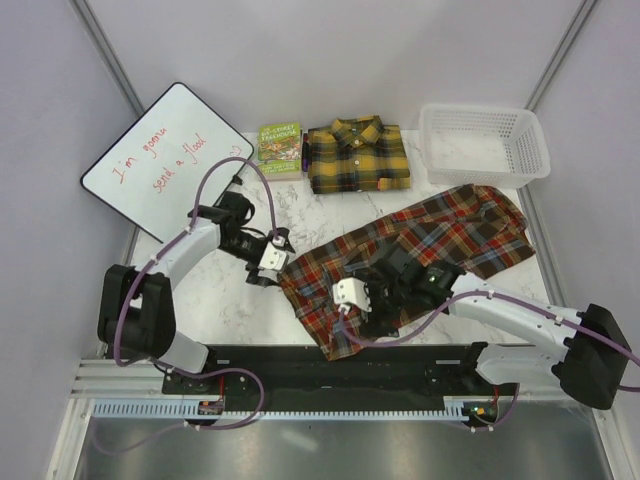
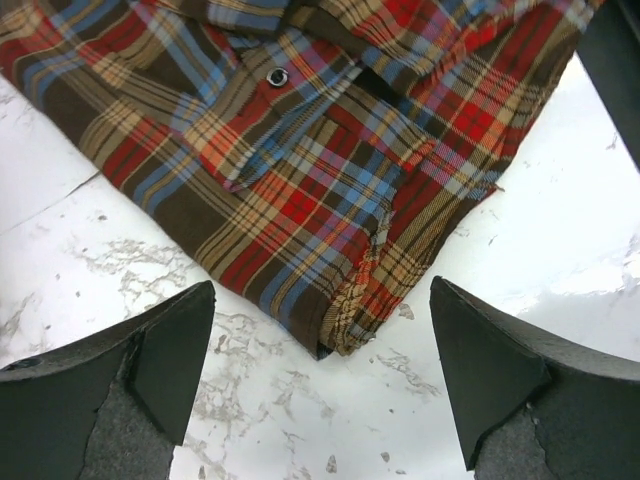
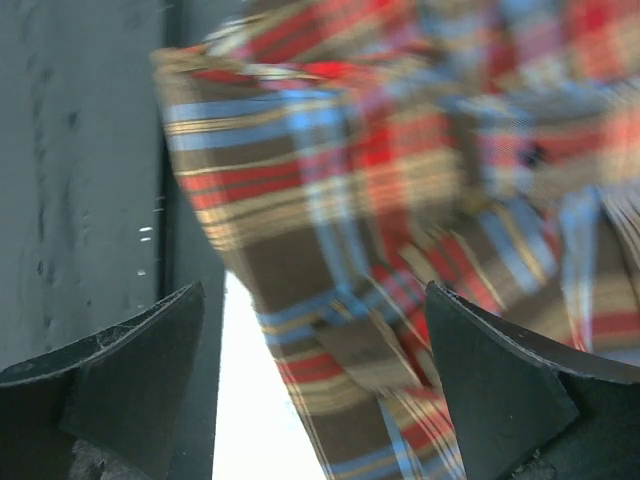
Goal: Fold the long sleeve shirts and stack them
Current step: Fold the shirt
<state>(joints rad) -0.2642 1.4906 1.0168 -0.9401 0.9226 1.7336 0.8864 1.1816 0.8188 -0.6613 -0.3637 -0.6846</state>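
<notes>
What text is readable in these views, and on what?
"I'm gonna send a flood": red handwriting on the whiteboard; the last word is a bit scrawled.
Green book: cover title too small to read.
Wrist views: no text.

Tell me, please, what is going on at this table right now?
Two robot arms are working on plaid shirts. The yellow and black shirt lies folded at the back, beside a green book. The red-brown shirt is spread out unfolded in the middle. The left claw is open at its left corner and the right claw is open over its near part; neither holds anything.
</notes>
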